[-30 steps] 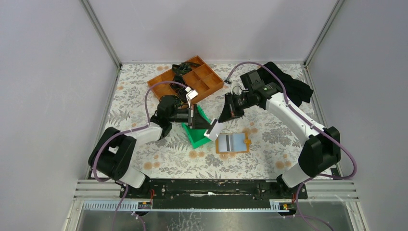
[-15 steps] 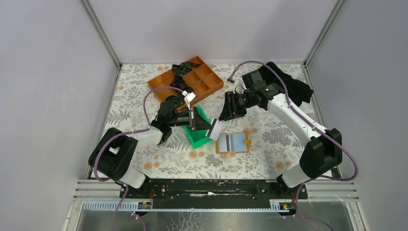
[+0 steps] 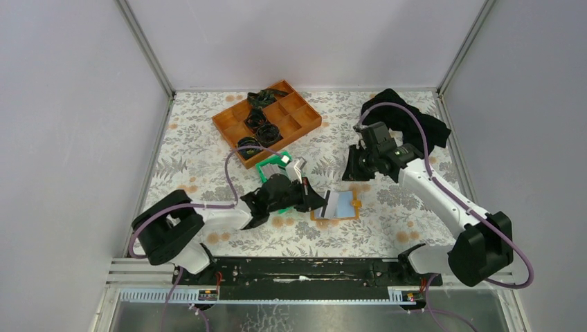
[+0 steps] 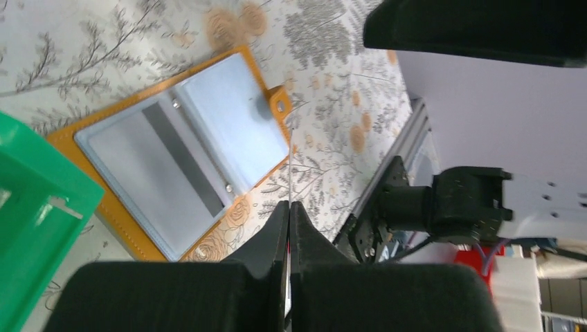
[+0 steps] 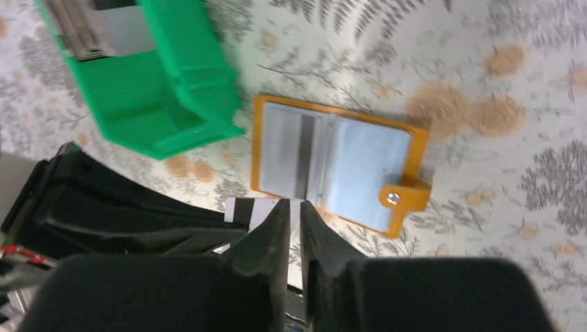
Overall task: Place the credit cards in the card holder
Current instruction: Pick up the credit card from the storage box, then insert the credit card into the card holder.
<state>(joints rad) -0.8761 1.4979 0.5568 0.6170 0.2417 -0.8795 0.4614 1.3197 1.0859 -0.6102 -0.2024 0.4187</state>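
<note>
Between grey walls, floral tabletop bears card holder.

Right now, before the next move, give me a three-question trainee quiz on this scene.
1. True or false: the card holder lies unfolded, inside facing up.
2. The left claw is shut on: A) the card holder, B) a credit card, C) nothing.
3. Fill in: the bin beside the card holder is ___ in colour.
Key: 1 true; 2 B; 3 green.
</note>
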